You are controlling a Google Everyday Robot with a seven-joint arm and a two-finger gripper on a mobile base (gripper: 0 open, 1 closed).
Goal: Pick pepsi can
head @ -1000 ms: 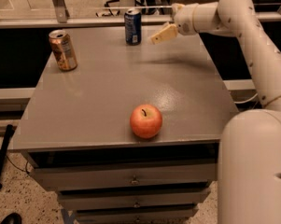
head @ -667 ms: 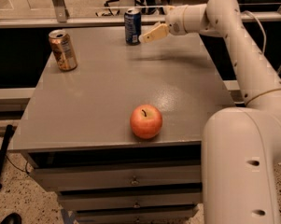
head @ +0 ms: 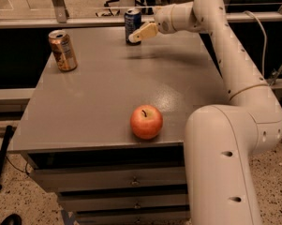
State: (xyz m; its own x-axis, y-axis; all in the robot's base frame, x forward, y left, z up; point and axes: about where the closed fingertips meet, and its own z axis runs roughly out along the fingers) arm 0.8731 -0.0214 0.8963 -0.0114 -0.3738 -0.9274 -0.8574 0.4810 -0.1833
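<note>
Hand [head: 135, 37] hovers just beside the upright pepsi can [head: 132, 20].

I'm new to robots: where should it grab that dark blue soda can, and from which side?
Grip the small dark blue soda can around the middle of its round wall, coming in level from the side where the pincer sits beside it. It stands upright, so its curved sides are free.
</note>
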